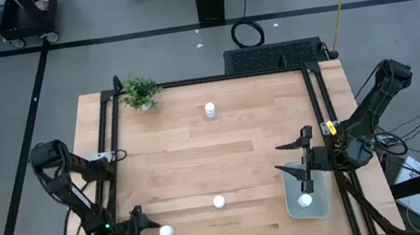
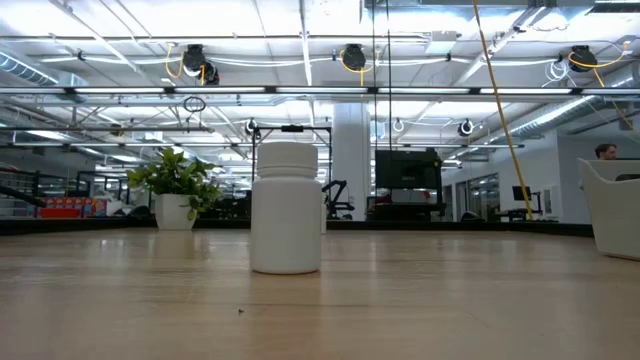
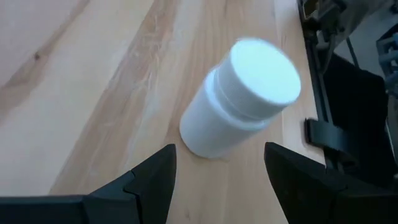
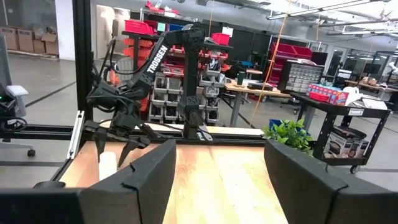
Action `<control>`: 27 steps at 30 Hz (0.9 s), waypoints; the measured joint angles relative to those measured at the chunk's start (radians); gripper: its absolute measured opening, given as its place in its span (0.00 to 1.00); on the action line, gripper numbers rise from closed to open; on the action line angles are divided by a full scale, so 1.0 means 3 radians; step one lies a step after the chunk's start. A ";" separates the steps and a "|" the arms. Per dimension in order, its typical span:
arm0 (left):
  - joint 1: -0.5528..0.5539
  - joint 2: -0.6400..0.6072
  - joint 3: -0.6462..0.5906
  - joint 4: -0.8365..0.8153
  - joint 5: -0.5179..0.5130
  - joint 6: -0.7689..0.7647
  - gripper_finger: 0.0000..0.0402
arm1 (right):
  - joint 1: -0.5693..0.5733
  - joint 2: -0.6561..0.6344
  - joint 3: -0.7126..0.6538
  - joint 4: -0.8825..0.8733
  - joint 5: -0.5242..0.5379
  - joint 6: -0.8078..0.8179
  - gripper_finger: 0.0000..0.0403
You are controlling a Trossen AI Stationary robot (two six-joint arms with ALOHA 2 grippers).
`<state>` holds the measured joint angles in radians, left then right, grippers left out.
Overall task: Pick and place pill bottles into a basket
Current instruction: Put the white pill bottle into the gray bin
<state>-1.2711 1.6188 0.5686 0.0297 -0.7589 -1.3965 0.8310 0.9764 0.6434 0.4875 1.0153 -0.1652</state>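
Three white pill bottles stand upright on the table: one far centre (image 1: 210,110), one near centre (image 1: 219,202) (image 2: 287,207), and one at the near left (image 1: 166,232) (image 3: 239,99). A fourth bottle (image 1: 306,199) lies in the pale blue-grey basket (image 1: 321,205) at the near right, whose wall also shows in the low view (image 2: 612,205). My left gripper (image 1: 154,234) (image 3: 217,180) is open and low, one finger on either side of the near-left bottle's base, just short of it. My right gripper (image 1: 283,159) (image 4: 217,177) is open and empty, raised by the basket's far end and pointing toward the table's left.
A small green potted plant (image 1: 140,92) (image 2: 178,185) stands at the far left corner. A black frame (image 1: 111,148) runs along the table's left, far and right edges. Bare wood lies between the bottles. My left arm (image 4: 124,124) shows far off in the right wrist view.
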 joint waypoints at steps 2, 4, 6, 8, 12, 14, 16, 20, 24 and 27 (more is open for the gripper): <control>0.0002 0.0007 0.0000 0.0012 0.0000 0.0012 0.62 | 0.0000 0.0000 0.0000 0.0002 0.0000 0.0001 0.59; 0.0019 0.0083 0.0000 0.0097 0.0099 0.0008 0.62 | 0.0000 0.0000 0.0000 0.0002 0.0000 0.0001 0.59; 0.0041 0.0212 0.0002 0.0207 0.0156 0.0022 0.62 | 0.0000 0.0000 0.0000 0.0002 0.0000 0.0006 0.59; 0.0055 0.0320 0.0006 0.0388 0.0090 0.0066 0.62 | 0.0000 0.0000 0.0000 0.0001 -0.0001 0.0027 0.59; 0.0072 0.0432 0.0028 0.0616 -0.0040 0.0272 0.62 | 0.0000 0.0000 0.0000 0.0003 -0.0002 0.0027 0.59; 0.0073 0.0437 0.0049 0.0605 -0.0067 0.0337 0.62 | -0.0001 0.0001 0.0000 0.0003 -0.0003 0.0027 0.59; 0.0100 0.0446 0.0051 0.0601 -0.0114 0.0369 0.62 | -0.0001 0.0001 0.0000 0.0002 -0.0003 0.0046 0.59; 0.0169 0.0587 0.0065 0.0672 -0.0238 0.0396 0.62 | -0.0001 0.0001 0.0000 -0.0020 -0.0019 0.0076 0.59; 0.0198 0.0780 0.0162 0.0741 -0.0382 0.0459 0.62 | -0.0001 0.0001 0.0000 -0.0069 -0.0252 0.0118 0.59; 0.0188 0.0866 0.0248 0.0714 -0.0504 0.0484 0.62 | -0.0001 0.0001 0.0000 -0.0073 -0.0246 0.0156 0.59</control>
<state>-1.2146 1.8786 0.6430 0.2439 -0.9100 -1.2512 0.8309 0.9768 0.6434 0.4656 0.9415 -0.1184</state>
